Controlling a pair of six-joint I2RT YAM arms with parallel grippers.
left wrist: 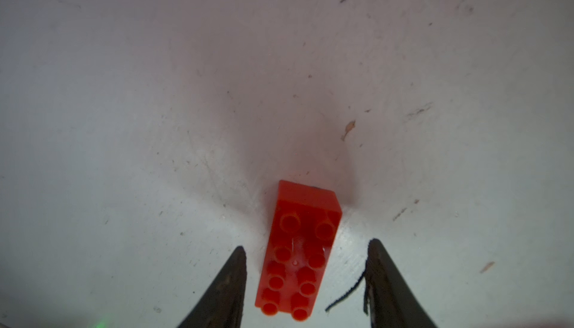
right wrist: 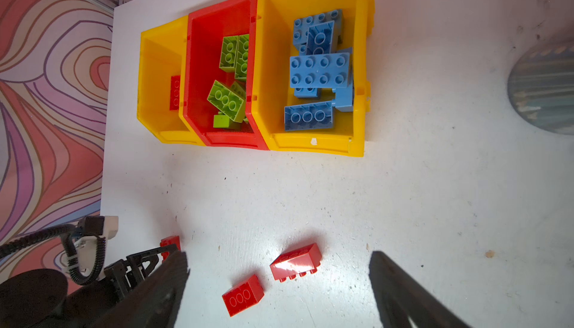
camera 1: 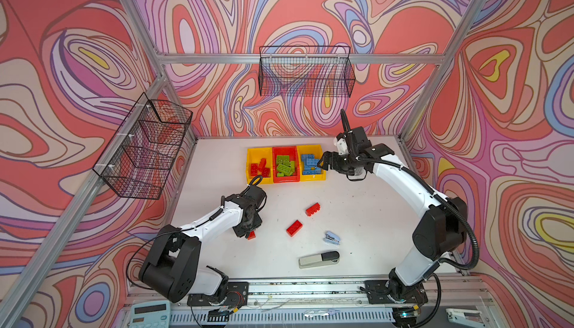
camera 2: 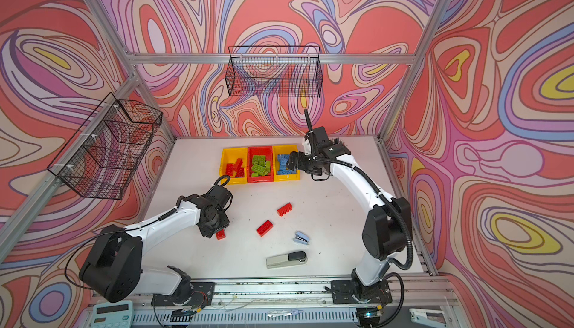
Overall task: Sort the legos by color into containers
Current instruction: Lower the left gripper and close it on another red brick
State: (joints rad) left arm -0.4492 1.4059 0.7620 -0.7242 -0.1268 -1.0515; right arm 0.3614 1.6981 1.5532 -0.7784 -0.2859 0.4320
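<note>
A red lego (left wrist: pixel 298 249) lies studs up on the white table between the fingers of my left gripper (left wrist: pixel 307 244). There is a gap on each side, so the gripper is open around it; in both top views the gripper (camera 1: pixel 250 235) (camera 2: pixel 220 234) covers most of it. Two more red legos (camera 1: pixel 312 209) (camera 1: pixel 294 227) lie mid-table. The containers stand at the back: a yellow one (camera 1: pixel 256 155) with red legos, a red one (camera 1: pixel 285 180) with green legos, a yellow one (camera 1: pixel 313 177) with blue legos. My right gripper (camera 1: pixel 321 162) (right wrist: pixel 278 253) hangs open and empty beside the blue-filled bin.
A light-blue stapler (camera 1: pixel 331 237) and a grey-and-black stapler (camera 1: pixel 319 258) lie toward the front right. Black wire baskets hang on the back wall (camera 1: pixel 306 72) and the left wall (camera 1: pixel 146 149). A mesh cup (right wrist: pixel 546 90) stands right of the bins.
</note>
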